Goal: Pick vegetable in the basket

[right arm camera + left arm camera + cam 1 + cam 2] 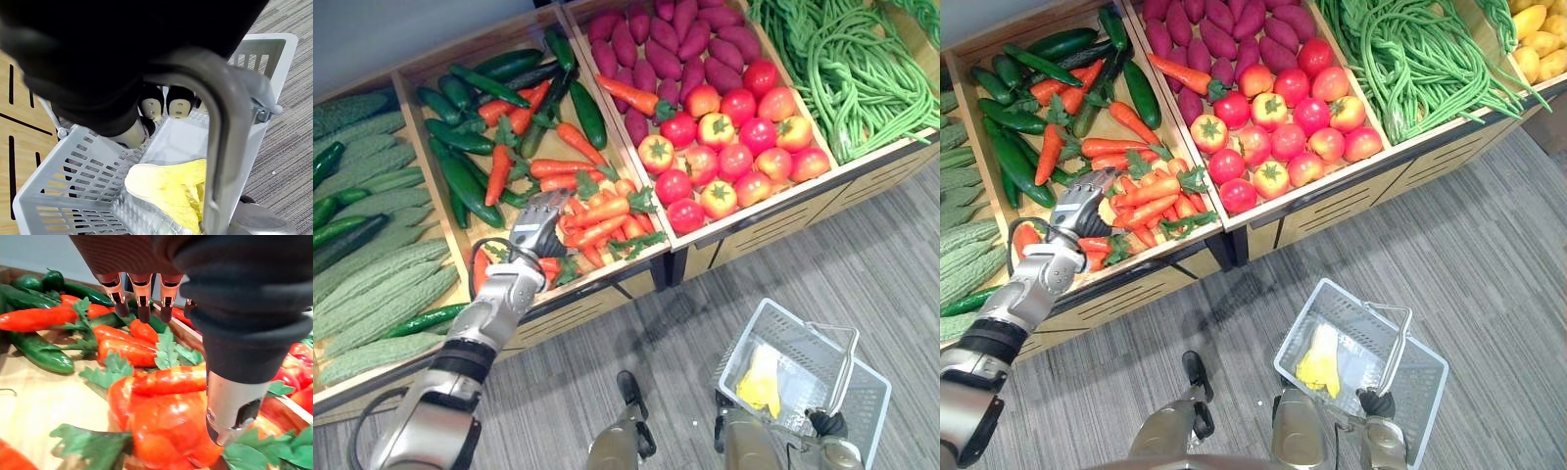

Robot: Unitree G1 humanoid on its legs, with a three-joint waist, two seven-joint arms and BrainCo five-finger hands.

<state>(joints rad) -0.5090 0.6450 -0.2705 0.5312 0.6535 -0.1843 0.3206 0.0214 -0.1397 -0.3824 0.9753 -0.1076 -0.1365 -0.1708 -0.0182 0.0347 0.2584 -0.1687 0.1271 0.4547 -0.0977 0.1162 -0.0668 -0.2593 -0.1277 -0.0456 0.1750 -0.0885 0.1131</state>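
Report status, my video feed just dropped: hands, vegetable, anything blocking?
Left hand open over carrots, holding nothing. Right hand shut on basket handle. Basket holds one yellow item. Nothing in the way.

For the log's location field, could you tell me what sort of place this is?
Probably a shop's produce section, perhaps a mock-up: wooden bins of carrots, tomatoes and beans, and a shopping basket.
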